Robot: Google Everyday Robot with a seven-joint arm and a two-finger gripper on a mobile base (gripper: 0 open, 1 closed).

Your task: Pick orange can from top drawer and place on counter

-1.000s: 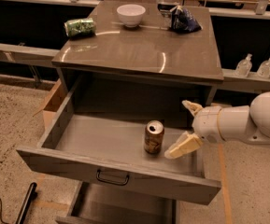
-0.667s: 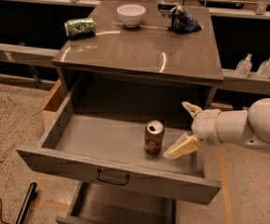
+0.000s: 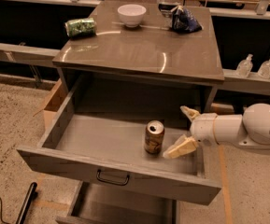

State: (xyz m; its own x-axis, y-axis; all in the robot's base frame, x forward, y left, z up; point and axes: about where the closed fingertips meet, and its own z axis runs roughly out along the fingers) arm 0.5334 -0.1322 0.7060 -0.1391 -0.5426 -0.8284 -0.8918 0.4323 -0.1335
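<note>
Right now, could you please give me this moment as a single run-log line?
stage: pre-grasp | claw: open, at pulled-out top drawer, beside orange can | can: upright, ungripped | counter: awaiting can

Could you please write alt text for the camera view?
An orange can stands upright in the open top drawer, with the robot's open claw close beside it. The counter above holds a bowl, green can and bag.
</note>
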